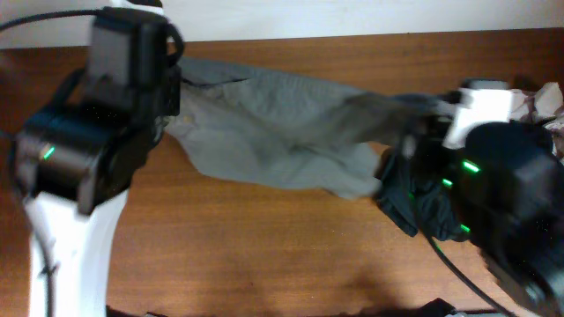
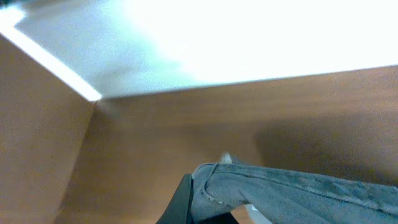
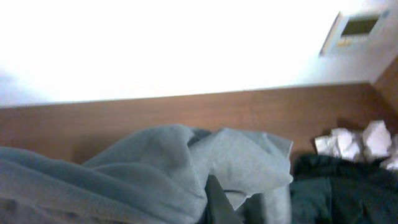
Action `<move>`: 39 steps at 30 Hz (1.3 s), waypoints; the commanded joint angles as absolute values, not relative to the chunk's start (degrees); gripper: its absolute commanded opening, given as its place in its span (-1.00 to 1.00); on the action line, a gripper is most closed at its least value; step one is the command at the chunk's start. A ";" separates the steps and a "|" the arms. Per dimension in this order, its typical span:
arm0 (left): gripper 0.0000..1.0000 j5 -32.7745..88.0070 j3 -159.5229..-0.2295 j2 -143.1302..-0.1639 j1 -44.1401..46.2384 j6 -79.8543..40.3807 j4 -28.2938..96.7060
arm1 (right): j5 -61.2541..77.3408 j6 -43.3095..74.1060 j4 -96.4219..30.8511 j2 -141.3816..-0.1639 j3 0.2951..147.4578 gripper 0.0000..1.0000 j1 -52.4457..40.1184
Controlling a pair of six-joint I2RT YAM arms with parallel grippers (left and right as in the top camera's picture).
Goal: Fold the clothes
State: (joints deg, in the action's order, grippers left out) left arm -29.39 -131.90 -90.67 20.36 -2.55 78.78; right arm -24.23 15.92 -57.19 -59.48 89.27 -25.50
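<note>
Grey-olive shorts (image 1: 282, 132) are held stretched in the air above the wooden surface (image 1: 264, 255). The left tool (image 2: 202, 202) pinches their left edge, and the right tool (image 3: 217, 202) is pressed together on bunched fabric, beside a black garment (image 1: 414, 198).

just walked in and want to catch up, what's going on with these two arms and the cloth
Two robot arms are handling a pair of grey-olive shorts. The left arm has its jaws shut on one end, the right arm on the other, so the shorts stretch between them above the wooden table. No fold is made yet.
</note>
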 commanded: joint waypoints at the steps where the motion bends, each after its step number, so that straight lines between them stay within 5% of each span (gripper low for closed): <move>1: -1.00 -25.19 -139.33 -85.58 19.70 -1.39 79.15 | -20.23 7.88 -56.88 -58.28 91.15 -0.92 -23.55; 19: -1.00 -21.87 -144.46 -75.79 19.70 -0.36 86.76 | -11.46 7.97 -59.68 -58.30 98.06 -0.92 -23.59; 39: -1.00 -31.86 -143.68 -101.43 15.49 -0.78 83.13 | -18.72 6.55 -59.44 -76.86 98.21 -0.92 -23.59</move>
